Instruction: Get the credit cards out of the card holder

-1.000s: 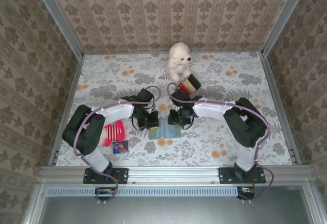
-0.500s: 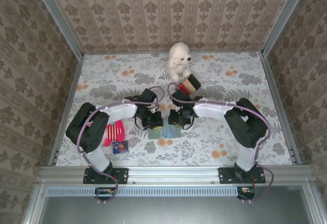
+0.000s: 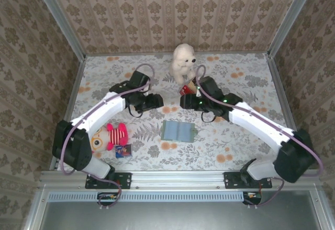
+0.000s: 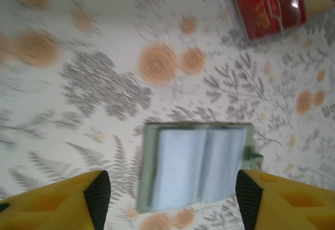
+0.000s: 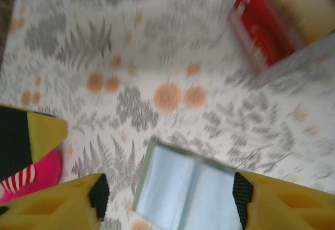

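Card holder (image 3: 178, 131) lies open at 6 o'clock from left gripper (image 4: 172, 188) and right gripper (image 5: 170, 190) — both wide, empty — 0 cards visibly out yet.

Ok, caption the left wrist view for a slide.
Open left gripper above the unfolded card holder, red box at top right.

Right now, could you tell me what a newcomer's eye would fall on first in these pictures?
The sage-green card holder lying open in the middle of the table draws the eye first, its pale pockets facing up. Behind it a white teddy bear sits by the far edge, and a pink striped plush toy lies at the near left.
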